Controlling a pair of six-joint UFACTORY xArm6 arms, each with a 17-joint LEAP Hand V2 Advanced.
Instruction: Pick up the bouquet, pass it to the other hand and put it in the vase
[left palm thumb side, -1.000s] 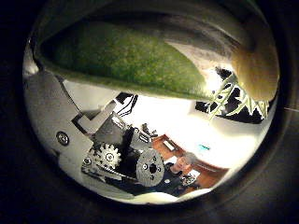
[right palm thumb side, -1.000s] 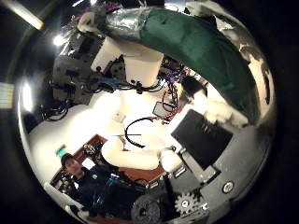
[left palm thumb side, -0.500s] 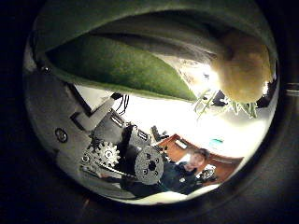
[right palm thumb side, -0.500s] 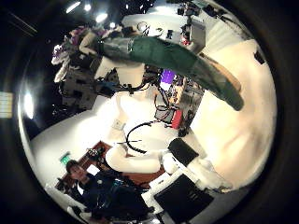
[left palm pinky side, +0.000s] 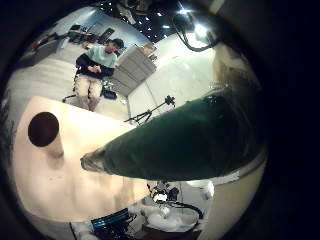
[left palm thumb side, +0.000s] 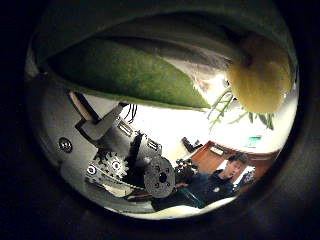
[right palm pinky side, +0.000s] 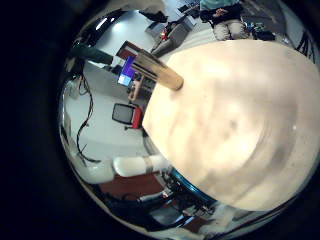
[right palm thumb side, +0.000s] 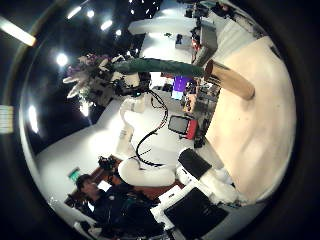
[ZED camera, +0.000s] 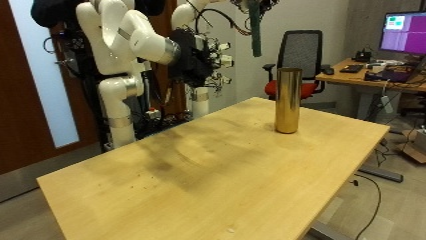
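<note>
Bouquet (ZED camera: 256, 35) held high over the far end of the desk (ZED camera: 200, 170), green conical wrap pointing down, above and just short of the vase (ZED camera: 286, 100); flower heads out of the outside view's frame. Left hand (left palm thumb side: 125, 165) clasped round the wrap, which fills both of its palm views as a green cone (left palm pinky side: 180, 140) in crinkled, shiny clear film with a pale yellow bloom (left palm thumb side: 258, 75) at the wide end. Right hand (ZED camera: 200, 60) raised beside the desk's far edge, well apart from the bouquet and holding nothing; cannot tell whether spread or curled.

Vase upright near the desk's far edge: tall, straight-sided cylinder, shiny gold metal finish, dark round mouth (left palm pinky side: 43, 128) seen from the left palm. Desk top of pale, lightly mottled wood, flat and rectangular, nothing else standing on it. Air between wrap tip and vase mouth unobstructed.

Behind the vase, a black mesh-backed office chair (ZED camera: 304, 50), then a second desk (ZED camera: 380, 75) carrying a lit monitor (ZED camera: 404, 30)
</note>
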